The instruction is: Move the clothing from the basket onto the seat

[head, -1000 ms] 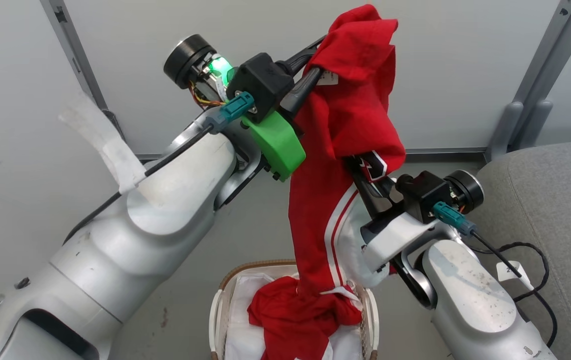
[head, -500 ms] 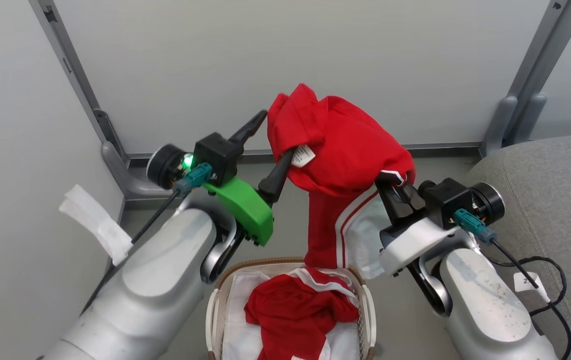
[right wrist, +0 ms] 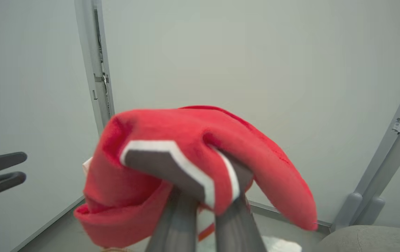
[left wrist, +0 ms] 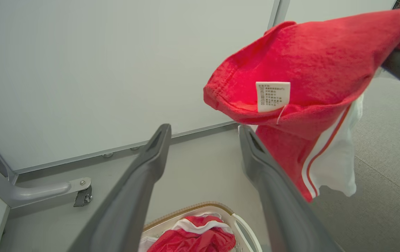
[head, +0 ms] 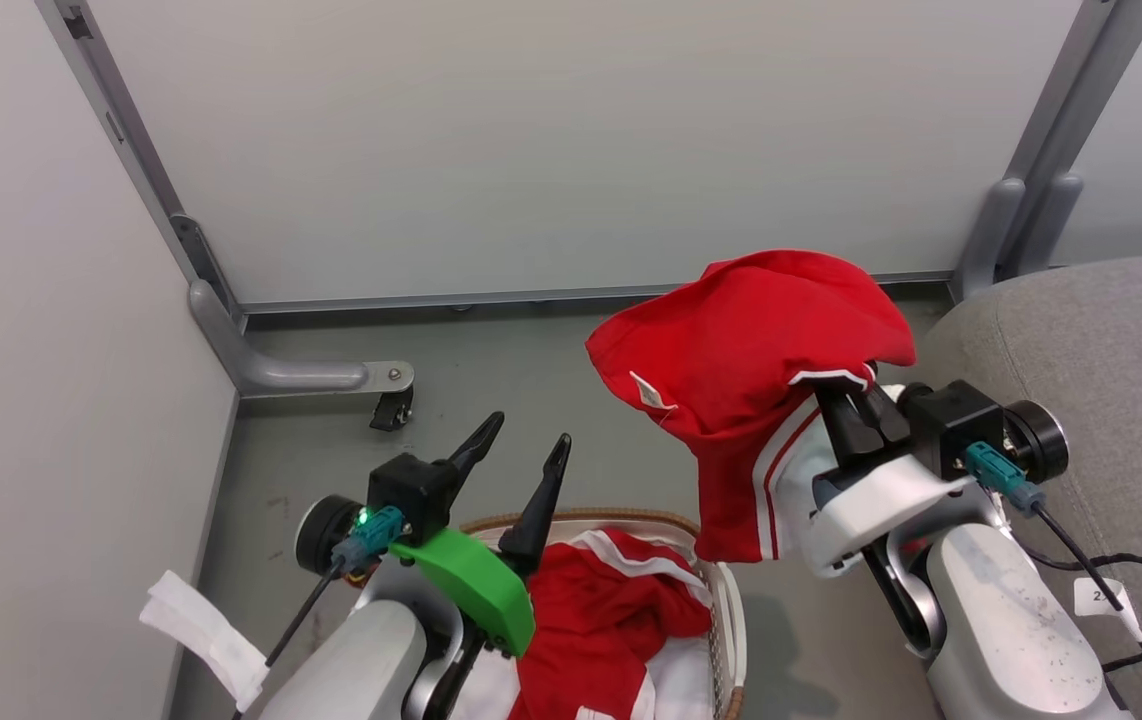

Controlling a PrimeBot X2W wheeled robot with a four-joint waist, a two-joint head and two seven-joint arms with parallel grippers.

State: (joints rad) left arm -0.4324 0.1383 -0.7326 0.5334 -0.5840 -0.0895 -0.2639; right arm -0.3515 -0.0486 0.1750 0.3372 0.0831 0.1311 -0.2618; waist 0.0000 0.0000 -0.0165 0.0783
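Observation:
A piece of the red clothing [head: 751, 370] with white stripe trim hangs draped over my right gripper [head: 843, 400], which is shut on it, just left of the grey seat [head: 1111, 340]. It hangs clear of the basket [head: 591, 518]. More red clothing [head: 611, 620] lies inside the basket on the white liner. My left gripper [head: 528, 432] stands open and empty above the basket's left rim. In the left wrist view the open left gripper [left wrist: 204, 128] points past the hanging clothing [left wrist: 308, 63] and its white label. The right wrist view shows the clothing [right wrist: 193, 133] covering the right gripper [right wrist: 203, 196].
Pale wall panels close off the back and left. A grey post with a foot and caster [head: 311, 375] stands at the back left, another post [head: 1021, 220] at the back right. A black cable with a tag [head: 1101, 595] hangs from my right arm, in front of the seat.
My left gripper opened, let go of the red garment and dropped down beside the basket. The garment now hangs from the right gripper alone, clear of the basket and nearer the seat. The camera shifted.

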